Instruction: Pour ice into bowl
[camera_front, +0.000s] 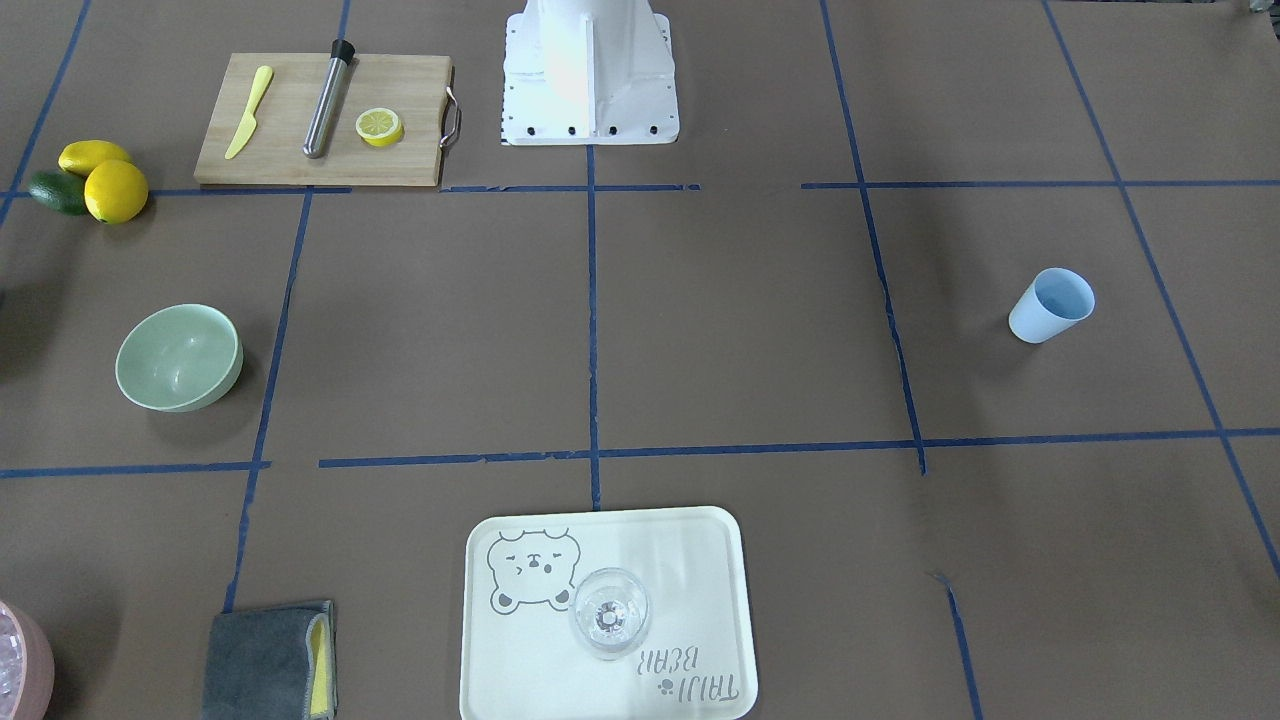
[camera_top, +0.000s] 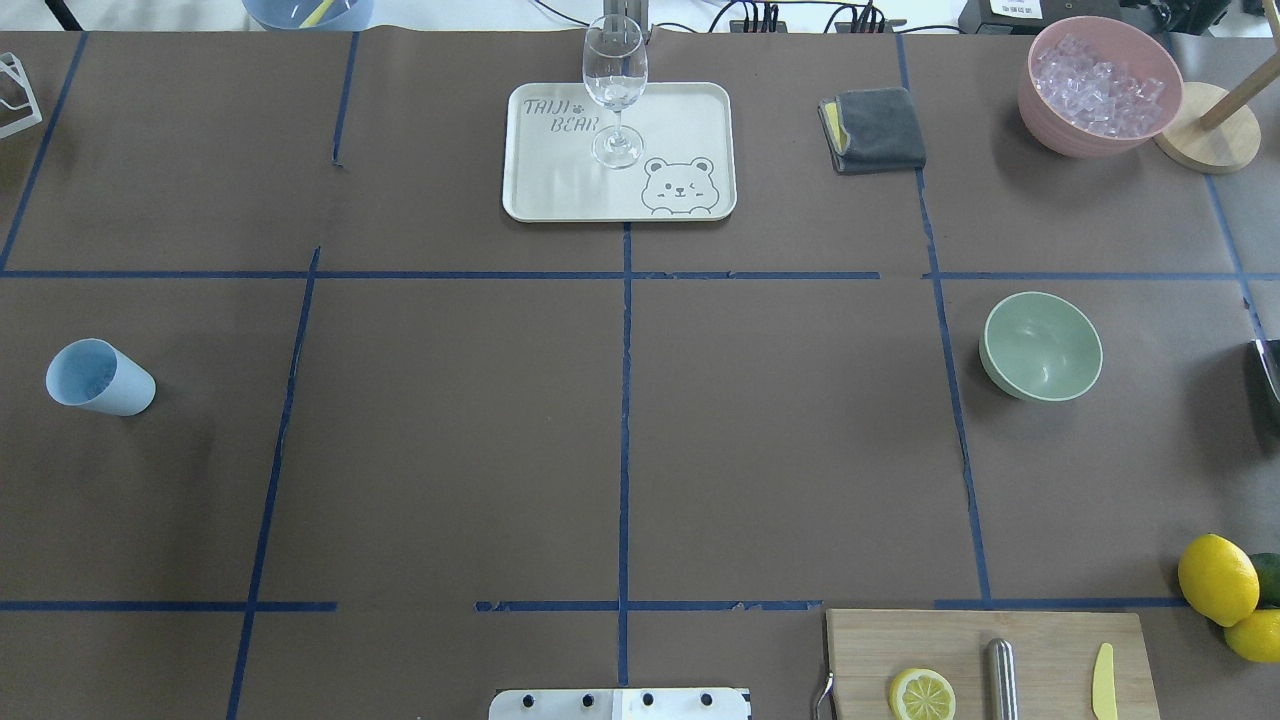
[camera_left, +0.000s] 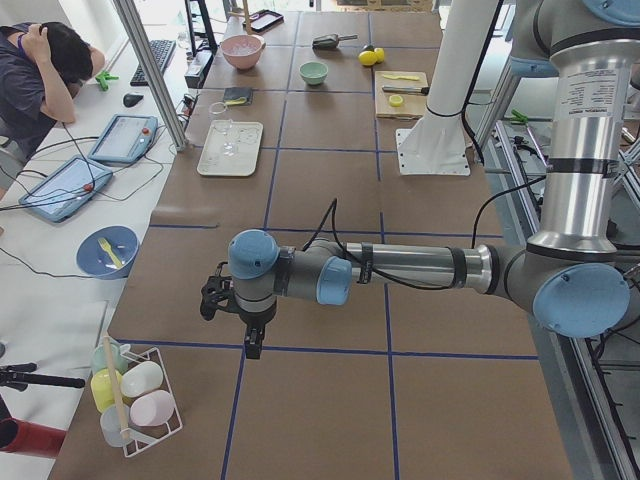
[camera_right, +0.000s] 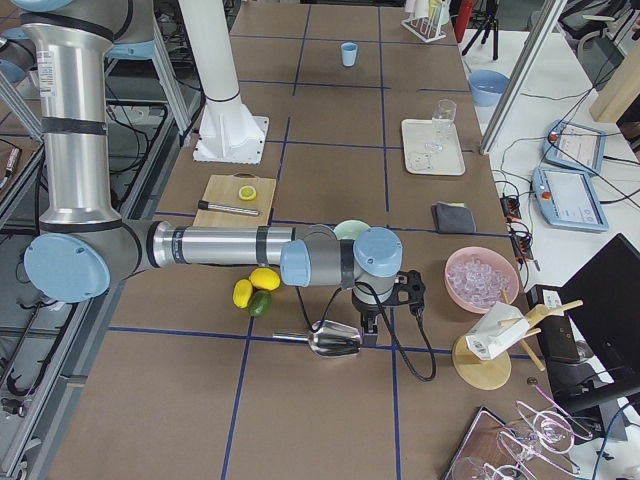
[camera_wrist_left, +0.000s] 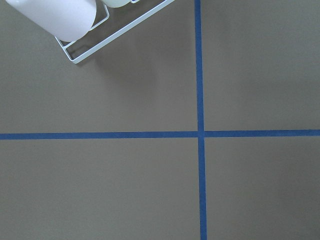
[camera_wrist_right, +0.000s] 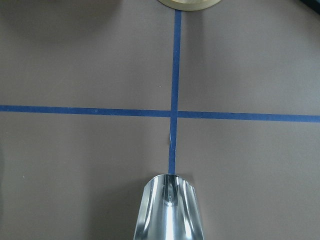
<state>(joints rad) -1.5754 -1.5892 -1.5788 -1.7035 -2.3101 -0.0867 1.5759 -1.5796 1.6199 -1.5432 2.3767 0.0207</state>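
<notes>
Ice: a heap of clear cubes, the ice (camera_top: 1095, 78), lies in the pink container (camera_top: 1050, 125) at the far right corner of the surface (camera_top: 450, 450).
Bowl: the mint-green bowl (camera_top: 1042, 347) stands upright on the robot's right side, nearer the robot than the pink container and well apart from it.
Right pincer: the right pincer (camera_right: 367, 333) points down, high over the table's right end, past the lemons (camera_right: 256, 286) and just beside a metal scoop (camera_wrist_right: 169, 207). The wrist view shows the scoop's shiny mouth over a line of blue tape (camera_wrist_right: 173, 113). The pincer is open and holds nothing.
Left pincer: the left pincer (camera_left: 254, 345) points down over the table's left end, near a white wire rack (camera_wrist_left: 120, 33). Whether it is released or clenched cannot be told.
Elsewhere: a light blue cup (camera_top: 98, 377) stands on the left side. A stemmed glass (camera_top: 614, 75) stands on the cream tray (camera_top: 560, 195).
</notes>
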